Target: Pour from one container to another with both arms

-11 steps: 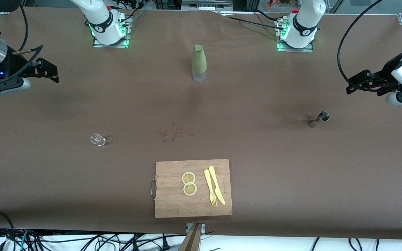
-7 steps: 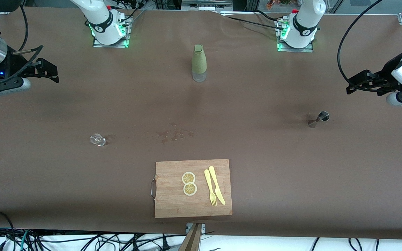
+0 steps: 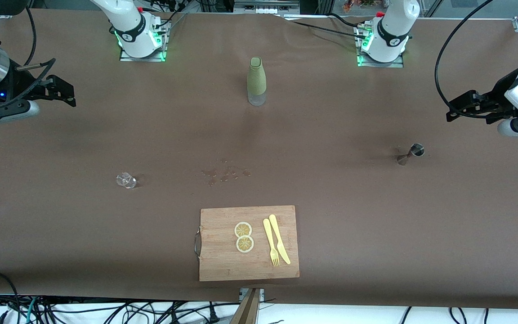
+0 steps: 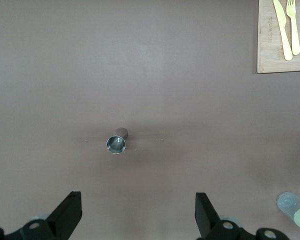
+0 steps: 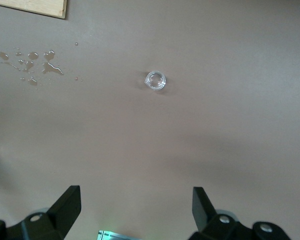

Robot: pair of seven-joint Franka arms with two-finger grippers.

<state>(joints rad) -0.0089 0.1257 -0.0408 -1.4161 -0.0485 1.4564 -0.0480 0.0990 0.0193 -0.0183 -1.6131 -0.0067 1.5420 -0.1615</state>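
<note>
A green-sleeved bottle [image 3: 256, 81] stands upright mid-table, near the arms' bases. A small steel jigger [image 3: 412, 153] stands toward the left arm's end and shows from above in the left wrist view [image 4: 116, 143]. A small clear glass [image 3: 126, 180] stands toward the right arm's end and also shows in the right wrist view [image 5: 155, 80]. My left gripper [image 3: 451, 112] hangs open and empty in the air at its end of the table [image 4: 138, 210]. My right gripper [image 3: 68, 94] hangs open and empty at the other end [image 5: 136, 207]. Neither touches anything.
A wooden cutting board [image 3: 214, 261] lies near the front edge, carrying two lemon slices [image 3: 243, 236], a yellow fork [image 3: 270, 243] and a knife [image 3: 279, 238]. Spilled water drops [image 3: 225, 173] dot the brown table cover between board and bottle. Cables trail by the bases.
</note>
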